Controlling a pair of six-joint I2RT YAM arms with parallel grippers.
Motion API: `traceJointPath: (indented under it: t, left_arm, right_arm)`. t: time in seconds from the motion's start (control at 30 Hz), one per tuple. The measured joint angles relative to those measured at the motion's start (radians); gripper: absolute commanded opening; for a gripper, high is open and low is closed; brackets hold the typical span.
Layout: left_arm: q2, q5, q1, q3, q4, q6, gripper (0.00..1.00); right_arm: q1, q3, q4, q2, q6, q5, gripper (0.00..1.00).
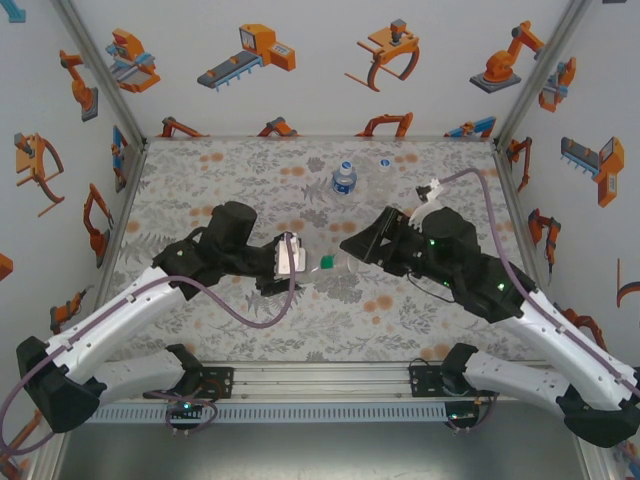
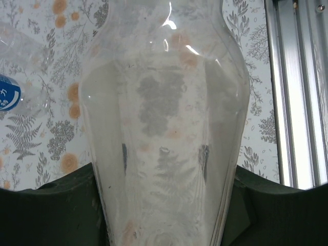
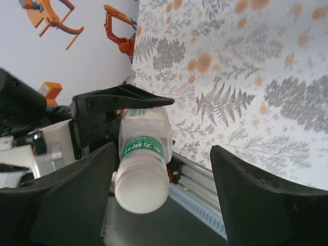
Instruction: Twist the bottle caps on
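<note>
Above the fern-printed worktop, left jaws clamp a smooth clear bottle; right jaws gape near its round white cap.

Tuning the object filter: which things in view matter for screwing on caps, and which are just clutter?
Job:
held clear bottle, its white cap, blue-label bottle, plain bottle at the back, left pincer, right pincer.

Lying about:
floral tablecloth, aluminium rail, wall stickers.
</note>
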Motion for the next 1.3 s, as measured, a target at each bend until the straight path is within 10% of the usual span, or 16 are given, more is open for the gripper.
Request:
traceJointPath:
  t: [0.3,0.73,1.3]
  left_arm:
    - [-0.004,0.028,0.0,0.0,0.005,0.003,0.0]
    - [-0.004,0.094,-0.006,0.0,-0.036,0.018,0.0]
    - [-0.003,0.098,-0.006,0.0,-0.049,0.021,0.0]
  right_arm:
    - [0.0,0.166,-0.052,-0.005,-0.427,-0.01,0.62]
    - [-0.001,0.139,-0.057,-0.006,-1.349,-0.577,0.64]
    - [-0.001,0.035,-0.024,-0.002,-1.517,-0.644,0.42]
